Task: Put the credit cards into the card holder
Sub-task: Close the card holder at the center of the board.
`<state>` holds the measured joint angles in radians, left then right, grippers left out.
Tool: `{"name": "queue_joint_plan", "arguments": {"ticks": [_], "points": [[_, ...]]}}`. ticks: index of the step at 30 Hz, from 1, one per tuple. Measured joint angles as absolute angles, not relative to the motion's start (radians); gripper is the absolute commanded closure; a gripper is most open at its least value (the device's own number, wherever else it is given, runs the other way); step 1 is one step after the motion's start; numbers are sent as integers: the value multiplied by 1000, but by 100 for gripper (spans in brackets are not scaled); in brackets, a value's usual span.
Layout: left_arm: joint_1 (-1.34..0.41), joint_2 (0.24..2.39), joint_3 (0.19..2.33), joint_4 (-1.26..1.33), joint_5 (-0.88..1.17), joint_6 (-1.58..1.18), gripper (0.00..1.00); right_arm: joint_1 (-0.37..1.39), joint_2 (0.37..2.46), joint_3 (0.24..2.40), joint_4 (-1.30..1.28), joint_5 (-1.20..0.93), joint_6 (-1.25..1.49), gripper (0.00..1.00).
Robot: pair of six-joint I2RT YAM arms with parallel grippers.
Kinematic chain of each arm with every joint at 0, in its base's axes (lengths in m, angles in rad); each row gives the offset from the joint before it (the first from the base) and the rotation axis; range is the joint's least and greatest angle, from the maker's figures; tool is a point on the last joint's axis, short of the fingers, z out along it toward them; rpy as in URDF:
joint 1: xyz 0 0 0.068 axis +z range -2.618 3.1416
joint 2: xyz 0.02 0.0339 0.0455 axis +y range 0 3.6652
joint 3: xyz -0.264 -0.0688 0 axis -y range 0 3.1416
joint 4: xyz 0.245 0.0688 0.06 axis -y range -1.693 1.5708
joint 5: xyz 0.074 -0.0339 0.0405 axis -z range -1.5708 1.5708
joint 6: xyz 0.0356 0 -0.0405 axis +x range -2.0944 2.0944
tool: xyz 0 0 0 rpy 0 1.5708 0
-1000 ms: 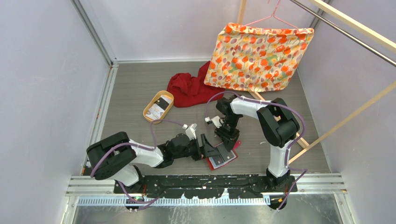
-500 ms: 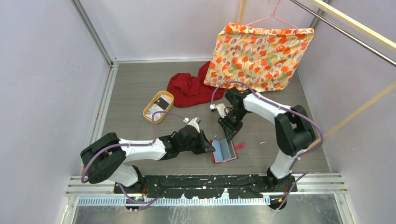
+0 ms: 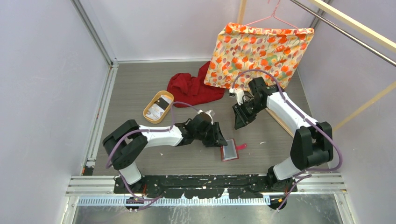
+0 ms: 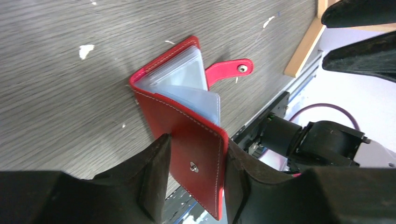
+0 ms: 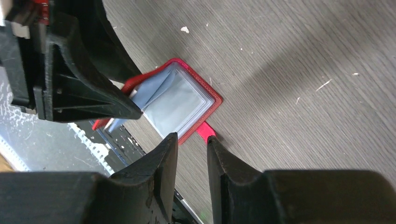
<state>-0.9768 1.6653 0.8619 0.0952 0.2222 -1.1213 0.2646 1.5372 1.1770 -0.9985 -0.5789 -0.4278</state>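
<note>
Card holder [image 3: 229, 150] on the table [image 3: 135, 84], front-centre, between the two arm tips and closer to the left one. It's open: back half flat on the wood-grain top, clear sleeves [image 5: 175, 100] fanned upward, front cover lifted off the surface. Snap tab [image 4: 229, 71] lies flat on the table, pointing out the side toward the right arm, stud showing.

Left gripper [image 4: 194, 158] is part open around the raised cover, one finger on each side, with the cover's stud sitting between them. Arm is stretched low across the table toward the middle.

Right gripper [image 5: 191, 142] is off the card holder, up above the table on its far side. Fingers are parted by a narrow gap with nothing between them. Its wrist view looks down past the tips at the open sleeves, with a left-gripper finger at the cover.

Credit cards [image 3: 160, 105] are in the tan oval tray [image 3: 145, 112], well apart from the card holder, back-left of it. One dark card and a whitish one are visible; can't tell the exact count.

Red cloth [image 3: 189, 88] is crumpled just right of the tray, further back. Floral fabric [image 3: 259, 56] hangs from a pink hanger [image 3: 273, 18] at back right, its lower edge beside the cloth. Wooden batten [image 3: 280, 122] lies on the table under the right arm.
</note>
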Motion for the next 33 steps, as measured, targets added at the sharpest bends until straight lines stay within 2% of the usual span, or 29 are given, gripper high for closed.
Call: {"name": "queue_joint_plan", "arguments": {"ticks": [5,10,11,13,14,15,18,22,28,33], "points": [[-978,1697,871,147,272,-1134,39,225,1411,1123,-953,-581,-410,64],[-985,1714,875,239,318,-1153,38,167,1248,1096,-883,-587,-395,59],[-987,1729,879,270,332,-1163,38,158,1223,1090,-870,-588,-392,52],[-989,1764,885,335,359,-1178,38,136,1165,1067,-831,-592,-385,24],[-989,1782,886,368,372,-1187,38,126,1137,1053,-816,-600,-374,5],[-990,1798,889,393,383,-1195,39,113,1110,1037,-800,-616,-367,1],[-990,1827,894,451,406,-1200,40,81,1074,997,-784,-715,-365,0],[-990,1814,895,478,413,-1145,41,65,1169,1007,-869,-836,-415,3],[-990,1652,848,460,357,-900,48,57,1204,978,-926,-834,-450,11],[-984,1525,776,470,311,-725,81,55,1205,970,-957,-802,-496,23]]}}
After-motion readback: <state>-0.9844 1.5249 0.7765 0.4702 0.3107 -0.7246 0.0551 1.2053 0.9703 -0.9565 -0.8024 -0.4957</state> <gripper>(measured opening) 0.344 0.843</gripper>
